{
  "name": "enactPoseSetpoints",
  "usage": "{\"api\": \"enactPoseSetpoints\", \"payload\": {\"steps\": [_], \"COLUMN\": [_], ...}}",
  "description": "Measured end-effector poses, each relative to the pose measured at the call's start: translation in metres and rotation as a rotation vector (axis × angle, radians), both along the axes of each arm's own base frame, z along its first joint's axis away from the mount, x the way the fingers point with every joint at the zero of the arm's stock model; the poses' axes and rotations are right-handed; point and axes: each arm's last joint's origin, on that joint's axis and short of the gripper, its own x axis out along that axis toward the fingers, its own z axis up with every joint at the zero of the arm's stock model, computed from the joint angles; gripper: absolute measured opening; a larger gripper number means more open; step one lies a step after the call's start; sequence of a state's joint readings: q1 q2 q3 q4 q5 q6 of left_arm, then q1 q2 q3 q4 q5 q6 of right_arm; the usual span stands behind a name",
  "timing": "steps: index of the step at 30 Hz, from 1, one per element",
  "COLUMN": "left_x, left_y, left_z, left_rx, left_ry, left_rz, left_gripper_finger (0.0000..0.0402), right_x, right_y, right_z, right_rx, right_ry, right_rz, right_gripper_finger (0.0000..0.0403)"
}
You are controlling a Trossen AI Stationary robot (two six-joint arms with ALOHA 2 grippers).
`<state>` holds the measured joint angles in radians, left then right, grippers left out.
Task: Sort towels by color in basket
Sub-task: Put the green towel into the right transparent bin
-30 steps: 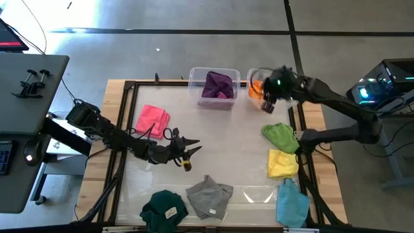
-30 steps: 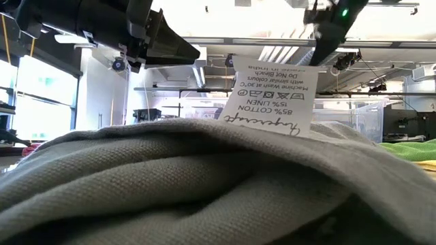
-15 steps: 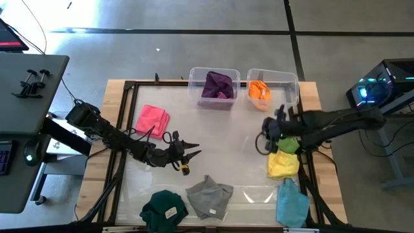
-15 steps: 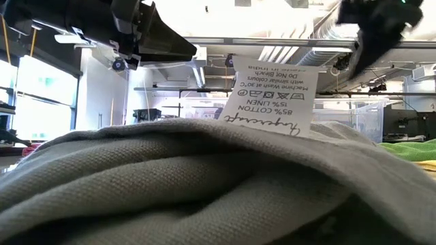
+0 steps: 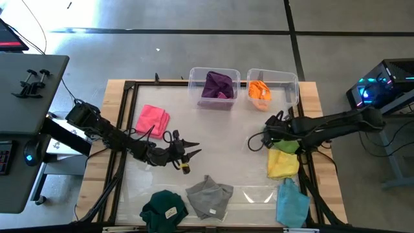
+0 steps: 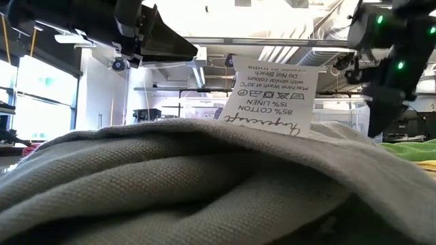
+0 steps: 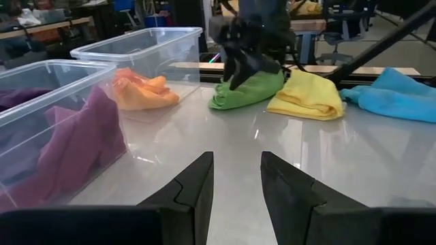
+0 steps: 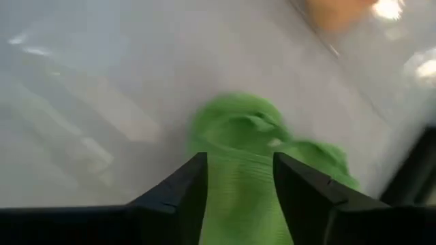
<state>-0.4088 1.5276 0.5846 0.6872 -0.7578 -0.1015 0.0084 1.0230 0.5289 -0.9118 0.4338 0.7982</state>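
In the low view, a grey towel [image 6: 170, 184] heaped against the lens fills the lower frame and hides the table — only slivers of a light green towel [image 6: 409, 148] and a yellow towel [image 6: 428, 165] show at the right edge. From above, the right arm covers most of the light green towel. In the right wrist view that towel is blurred and runs off the bottom edge. In the left wrist view, the purple towel [image 7: 61, 146] and its clear bin [image 7: 41, 88] are cut off at the left — the right gripper [image 7: 248, 58] is a dark smear.
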Motion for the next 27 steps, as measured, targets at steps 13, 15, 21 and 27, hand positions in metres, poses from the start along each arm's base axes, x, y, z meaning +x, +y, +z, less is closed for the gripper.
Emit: {"api": "enactPoseSetpoints", "payload": {"steps": [13, 15, 21, 27], "left_x": [0.005, 0.005, 0.005, 0.005], "left_y": [0.010, 0.009, 0.009, 0.009], "left_z": [0.001, 0.001, 0.001, 0.001], "left_rx": [-0.031, -0.033, -0.046, -0.064], "left_ry": [-0.014, -0.013, -0.013, -0.022], "left_rz": [-0.022, -0.028, -0.051, -0.048], "left_gripper_finger": [0.0107, 0.0107, 0.0107, 0.0107], "right_x": [0.008, 0.012, 0.033, 0.062], "right_y": [-0.007, -0.006, -0.001, -0.001], "right_z": [-0.046, -0.047, -0.034, 0.025], "right_rx": [0.097, 0.084, -0.014, -0.390], "right_ry": [-0.031, -0.057, -0.229, -0.233], "right_rz": [0.017, 0.040, 0.215, 0.489], "right_gripper_finger": [0.0097, 0.0057, 0.0021, 0.0007]}}
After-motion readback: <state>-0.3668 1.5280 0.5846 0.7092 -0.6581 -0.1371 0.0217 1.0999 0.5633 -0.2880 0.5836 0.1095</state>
